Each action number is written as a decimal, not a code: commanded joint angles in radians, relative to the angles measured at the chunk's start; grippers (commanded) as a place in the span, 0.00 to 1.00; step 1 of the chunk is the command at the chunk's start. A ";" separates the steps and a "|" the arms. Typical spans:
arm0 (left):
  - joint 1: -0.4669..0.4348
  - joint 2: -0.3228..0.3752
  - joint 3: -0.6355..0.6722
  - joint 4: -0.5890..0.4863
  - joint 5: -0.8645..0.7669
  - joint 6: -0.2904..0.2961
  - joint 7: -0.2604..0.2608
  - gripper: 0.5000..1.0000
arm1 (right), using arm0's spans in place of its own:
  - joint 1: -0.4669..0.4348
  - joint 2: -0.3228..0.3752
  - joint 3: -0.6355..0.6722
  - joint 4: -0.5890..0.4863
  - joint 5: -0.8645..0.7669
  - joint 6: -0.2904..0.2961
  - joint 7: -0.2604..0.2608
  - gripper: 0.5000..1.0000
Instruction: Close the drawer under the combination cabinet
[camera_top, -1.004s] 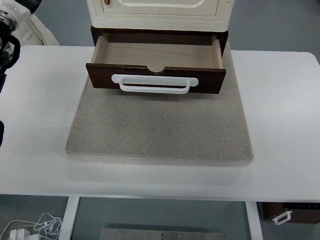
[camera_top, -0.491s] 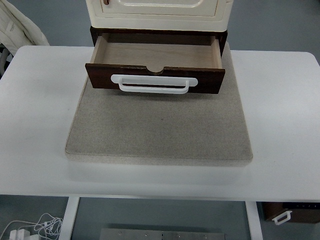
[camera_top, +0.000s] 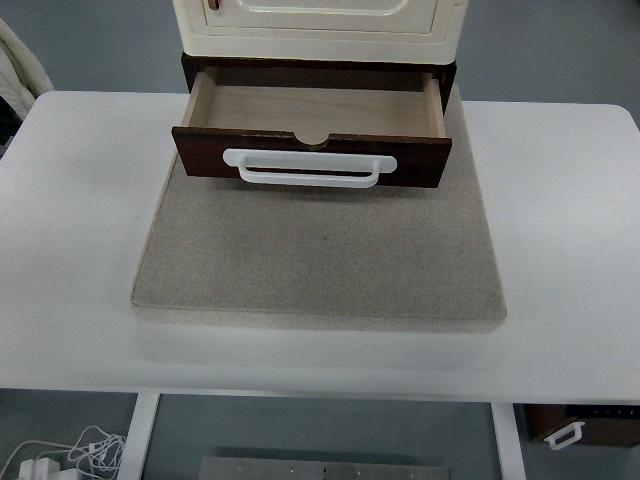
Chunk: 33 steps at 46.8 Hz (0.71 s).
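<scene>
One open drawer (camera_top: 311, 140) under the cabinet (camera_top: 318, 25), on the mat (camera_top: 318, 255)

the cabinet (camera_top: 320, 25) is cut off by the top edge, only its lower part showing.

A single head view looks forward and down from high above the desk (camera_top: 560, 230), its near edge lowest in frame.

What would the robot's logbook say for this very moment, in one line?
drawer: open, empty | handle: untouched | cabinet: on grey mat | hands: out of view | closing: not started
</scene>
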 joint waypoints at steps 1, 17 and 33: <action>-0.011 0.017 0.044 -0.078 0.031 0.002 0.000 0.99 | 0.000 0.000 0.000 0.000 0.000 0.000 0.000 0.90; -0.022 0.063 0.256 -0.336 0.231 -0.004 0.008 0.99 | 0.000 0.000 0.000 0.000 0.000 0.000 0.000 0.90; -0.027 0.066 0.449 -0.480 0.390 -0.090 0.110 0.99 | 0.000 0.000 0.000 0.000 0.000 0.000 0.000 0.90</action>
